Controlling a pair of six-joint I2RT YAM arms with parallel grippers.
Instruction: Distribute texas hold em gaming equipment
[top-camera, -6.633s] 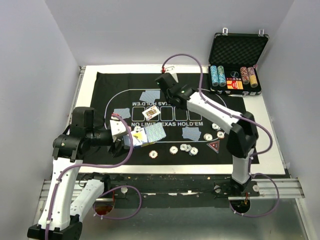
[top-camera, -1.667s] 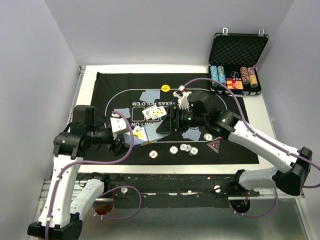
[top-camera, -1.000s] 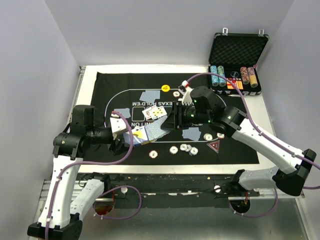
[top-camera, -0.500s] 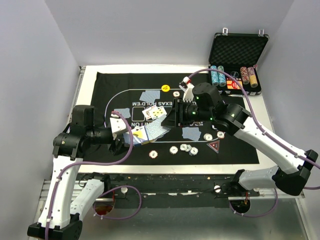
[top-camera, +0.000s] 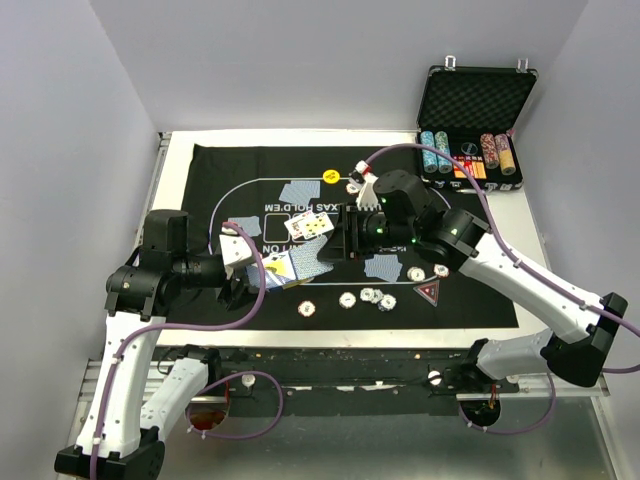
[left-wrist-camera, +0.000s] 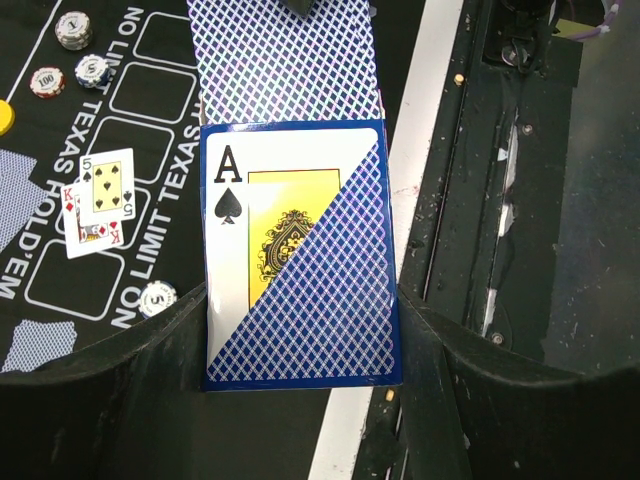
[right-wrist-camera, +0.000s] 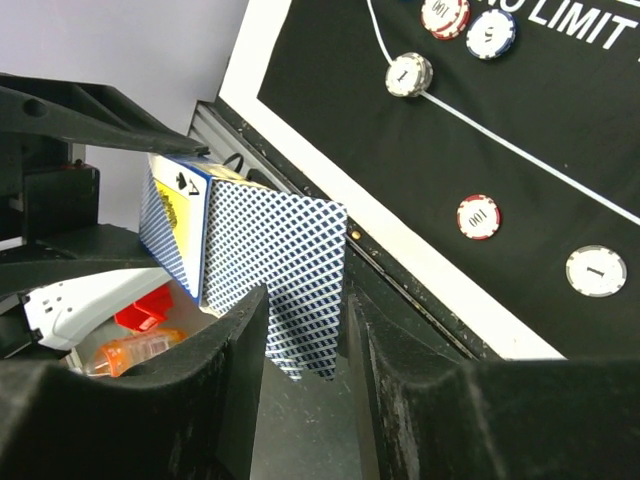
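Seemingly right claw (right-wrist-camera: 305, 335) pinching card (right-wrist-camera: 290, 255), left claw (left-wrist-camera: 302, 335) deck (left-wrist-camera: 300, 250)

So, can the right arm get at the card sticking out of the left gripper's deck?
Probably yes. The right gripper has its fingers on both sides of the card protruding from the deck, with nothing between; whether it pinches yet is unclear.
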